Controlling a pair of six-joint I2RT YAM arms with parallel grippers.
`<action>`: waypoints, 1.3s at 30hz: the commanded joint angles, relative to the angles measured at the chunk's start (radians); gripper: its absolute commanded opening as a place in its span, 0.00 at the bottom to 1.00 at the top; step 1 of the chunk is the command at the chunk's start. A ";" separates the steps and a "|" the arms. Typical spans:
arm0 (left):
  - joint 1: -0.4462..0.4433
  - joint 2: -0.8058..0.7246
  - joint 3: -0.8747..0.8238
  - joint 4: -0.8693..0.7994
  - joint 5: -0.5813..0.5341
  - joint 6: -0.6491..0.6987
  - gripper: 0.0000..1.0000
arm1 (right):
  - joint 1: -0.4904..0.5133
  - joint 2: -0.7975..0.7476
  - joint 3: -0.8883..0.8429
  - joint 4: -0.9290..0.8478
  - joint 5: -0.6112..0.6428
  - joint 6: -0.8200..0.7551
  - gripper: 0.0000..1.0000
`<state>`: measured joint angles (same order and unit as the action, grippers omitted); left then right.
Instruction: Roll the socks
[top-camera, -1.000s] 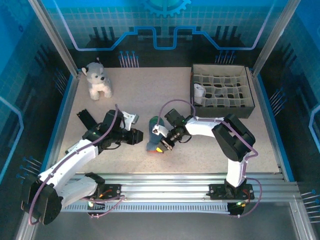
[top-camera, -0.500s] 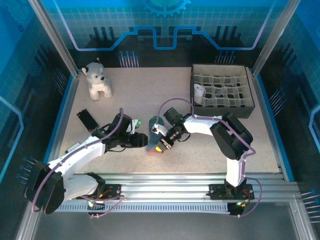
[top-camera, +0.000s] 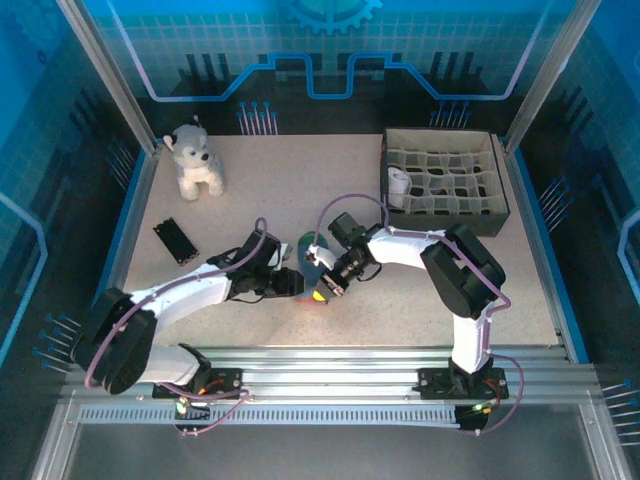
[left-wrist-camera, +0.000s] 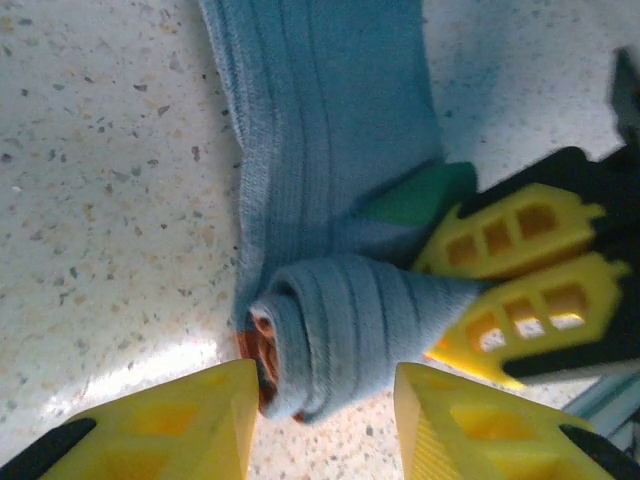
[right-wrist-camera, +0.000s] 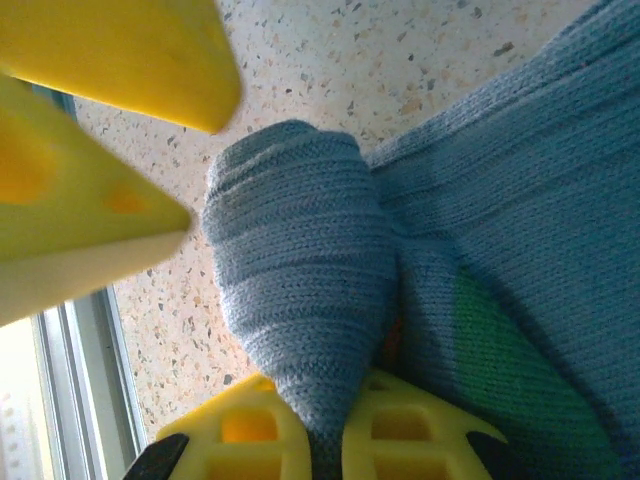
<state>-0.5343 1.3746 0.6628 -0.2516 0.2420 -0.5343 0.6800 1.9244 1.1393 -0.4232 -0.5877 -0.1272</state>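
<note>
Tabletop box (top-camera: 442, 134) holds a white item (top-camera: 398, 183); right claw (top-camera: 326, 289) pinches sock (left-wrist-camera: 330, 150), left claw (left-wrist-camera: 322, 388) open

High rear camera overlooks the whole table (top-camera: 300, 190); wrist cameras face one rolled sock (left-wrist-camera: 350, 330) closely from left and right.

Legible text, labels, brands, numbers: none found. Graphic marks: blue circuit lines on walls; blue gear emblem (top-camera: 330, 10), top of back wall panel (top-camera: 330, 55), unlettered.

One teal sock (left-wrist-camera: 330, 200), one plush dog (top-camera: 195, 160), one box (top-camera: 443, 133).
</note>
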 joint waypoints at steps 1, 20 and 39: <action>-0.010 0.073 -0.002 0.057 -0.001 -0.028 0.40 | -0.025 -0.002 0.017 -0.054 0.031 -0.003 0.04; -0.039 0.228 0.062 0.045 -0.108 -0.086 0.25 | -0.045 -0.189 -0.019 -0.005 0.227 0.283 0.43; -0.056 0.233 0.090 0.001 -0.136 -0.149 0.25 | 0.033 -0.154 -0.072 0.078 0.297 0.488 0.47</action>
<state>-0.5865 1.5719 0.7475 -0.1551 0.1696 -0.6559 0.7071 1.7428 1.0470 -0.3359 -0.2779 0.3367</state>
